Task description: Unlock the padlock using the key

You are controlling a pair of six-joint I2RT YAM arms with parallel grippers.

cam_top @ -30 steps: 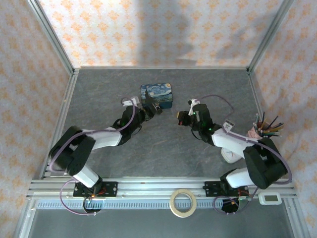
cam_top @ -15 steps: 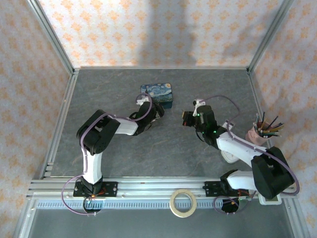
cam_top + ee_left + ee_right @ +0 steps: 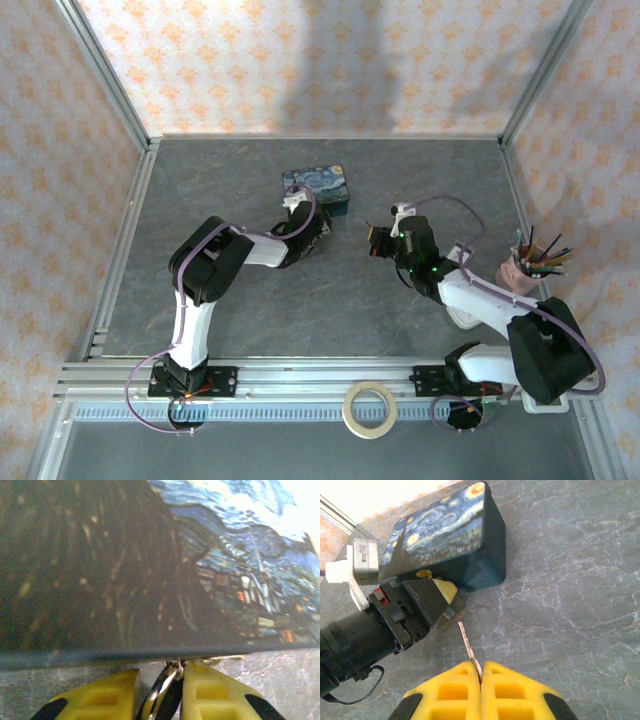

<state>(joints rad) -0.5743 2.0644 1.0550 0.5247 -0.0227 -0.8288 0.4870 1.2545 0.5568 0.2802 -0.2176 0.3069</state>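
Since a second ago the left arm has folded its elbow in towards the middle of the table [image 3: 330,310], while its gripper has stayed by the tin. Nearest me in the top view, a roll of tape [image 3: 373,409] lies on the front rail, and a cup of pens [image 3: 535,262] stands at the right edge. Further in, the right gripper [image 3: 480,677] is clamped on the key [image 3: 466,641]. The thin pale blade sticks out ahead of the yellow fingers, well above the stone-patterned surface and pointing at the left gripper [image 3: 446,596]. The blade's tip is still several centimetres from that gripper and higher up, not touching it. From above, the right gripper [image 3: 376,240] and left gripper [image 3: 312,228] face each other, a little apart. In the left wrist view, the left gripper [image 3: 167,692] pinches the padlock [image 3: 170,702] between its yellow pads, with the silvery shackle towards the tin. Just beyond stands the blue tin [image 3: 150,565], its painted side close ahead; I cannot tell whether the padlock touches it
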